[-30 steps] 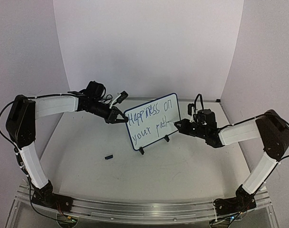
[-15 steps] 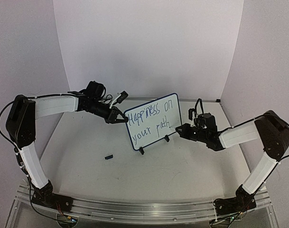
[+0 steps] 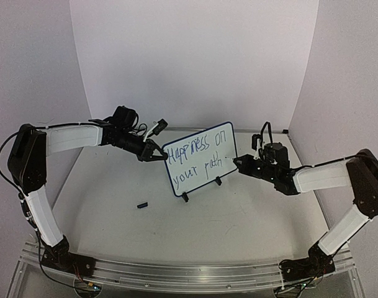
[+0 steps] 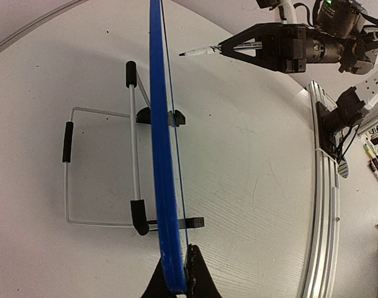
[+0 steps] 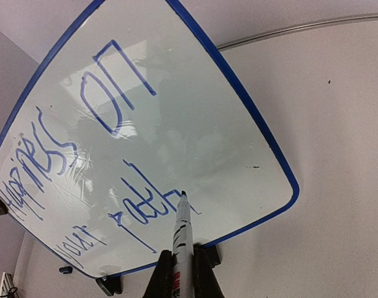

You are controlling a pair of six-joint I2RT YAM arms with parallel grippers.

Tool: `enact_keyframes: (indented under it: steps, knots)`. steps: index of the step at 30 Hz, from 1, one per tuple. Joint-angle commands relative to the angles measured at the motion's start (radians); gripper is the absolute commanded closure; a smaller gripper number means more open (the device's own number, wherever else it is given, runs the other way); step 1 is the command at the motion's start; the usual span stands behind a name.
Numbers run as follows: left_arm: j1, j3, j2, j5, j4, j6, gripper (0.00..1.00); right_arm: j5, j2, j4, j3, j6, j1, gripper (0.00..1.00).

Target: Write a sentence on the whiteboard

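Left gripper [image 4: 176, 261] pinches the whiteboard [image 4: 162, 155] rim; right gripper [image 4: 223, 48] pinches the marker [image 4: 201, 51], tip just clear (left wrist shows).

A white table [image 3: 195, 242] is spreading across the whole scene, with pale walls [image 3: 195, 62] closing in behind it; a small black cap [image 3: 142, 205] is lying alone on the surface, left of centre; a thin wire stand [image 4: 67, 141] with black sleeves is standing open behind the whiteboard; a metal rail [image 3: 189, 270] is running along the near edge; a slim white marker [image 5: 181, 239] is pointing its dark tip upward in the right wrist view.
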Motion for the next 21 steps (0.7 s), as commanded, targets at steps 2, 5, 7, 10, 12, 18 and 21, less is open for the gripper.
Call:
enact_keyframes:
  steps: [2, 5, 7, 10, 12, 18, 21]
  knots:
    - [-0.027, -0.019, 0.02, -0.096, -0.103, 0.061, 1.0, 0.037, -0.001, -0.009, -0.004, -0.011, -0.004, 1.0]
    - [-0.027, -0.02, 0.02, -0.097, -0.102, 0.061, 1.0, 0.036, 0.024, -0.01, -0.001, -0.008, -0.004, 1.0]
    - [-0.027, -0.02, 0.02, -0.097, -0.103, 0.061, 1.0, 0.037, 0.034, -0.009, 0.0, -0.008, -0.005, 1.0]
    - [-0.027, -0.019, 0.021, -0.097, -0.102, 0.061, 1.0, 0.037, 0.045, -0.01, 0.005, -0.008, -0.004, 1.0]
    - [-0.027, -0.019, 0.021, -0.096, -0.104, 0.061, 1.0, 0.036, 0.056, -0.009, 0.01, -0.008, -0.005, 1.0]
    - [-0.027, -0.019, 0.021, -0.096, -0.104, 0.061, 1.0, 0.027, 0.081, -0.004, 0.025, -0.009, -0.004, 1.0]
    - [-0.027, -0.019, 0.021, -0.096, -0.103, 0.061, 1.0, 0.027, 0.086, -0.004, 0.031, -0.013, -0.004, 1.0]
